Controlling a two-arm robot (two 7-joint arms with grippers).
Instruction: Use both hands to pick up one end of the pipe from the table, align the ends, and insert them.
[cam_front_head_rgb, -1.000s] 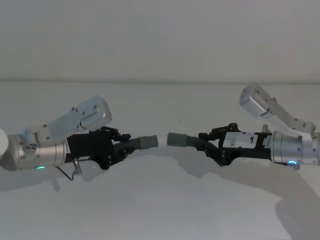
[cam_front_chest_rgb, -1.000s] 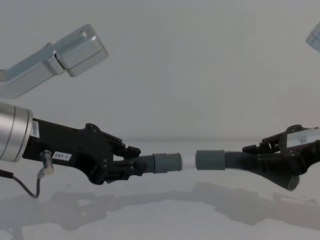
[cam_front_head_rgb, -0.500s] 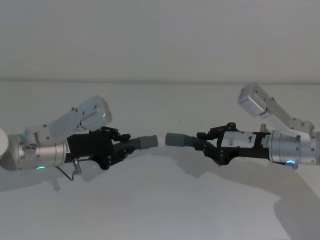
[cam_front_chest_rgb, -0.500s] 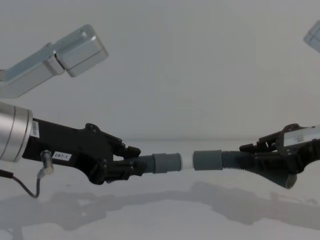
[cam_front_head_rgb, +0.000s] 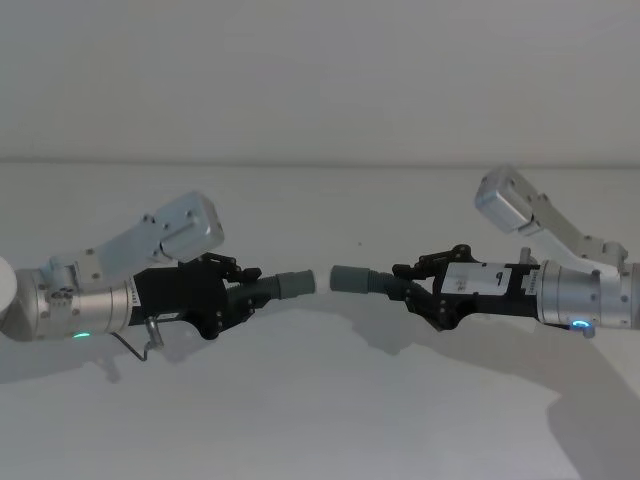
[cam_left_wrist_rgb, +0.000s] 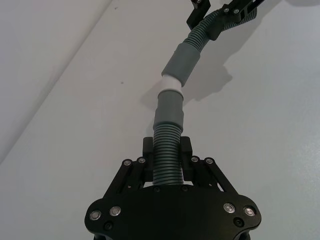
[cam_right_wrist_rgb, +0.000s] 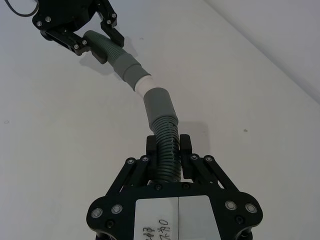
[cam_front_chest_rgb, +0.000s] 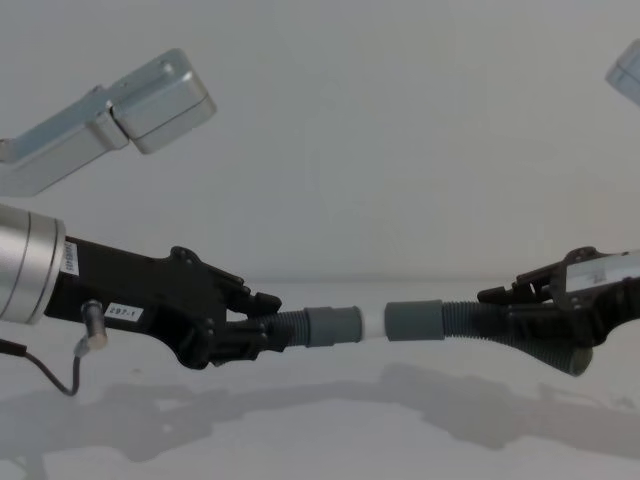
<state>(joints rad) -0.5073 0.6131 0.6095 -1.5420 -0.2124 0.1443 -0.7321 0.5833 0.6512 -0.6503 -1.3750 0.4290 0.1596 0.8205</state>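
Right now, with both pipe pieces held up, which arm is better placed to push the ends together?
Probably right: its claw holds the hose behind the grey plain socket cuff, which is already partly over the white stub.

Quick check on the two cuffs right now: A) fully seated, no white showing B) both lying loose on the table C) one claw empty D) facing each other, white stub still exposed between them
D: in the chest view the white stub shows between the left cuff and the right cuff, each hose piece held off the table by the left claw and right claw.
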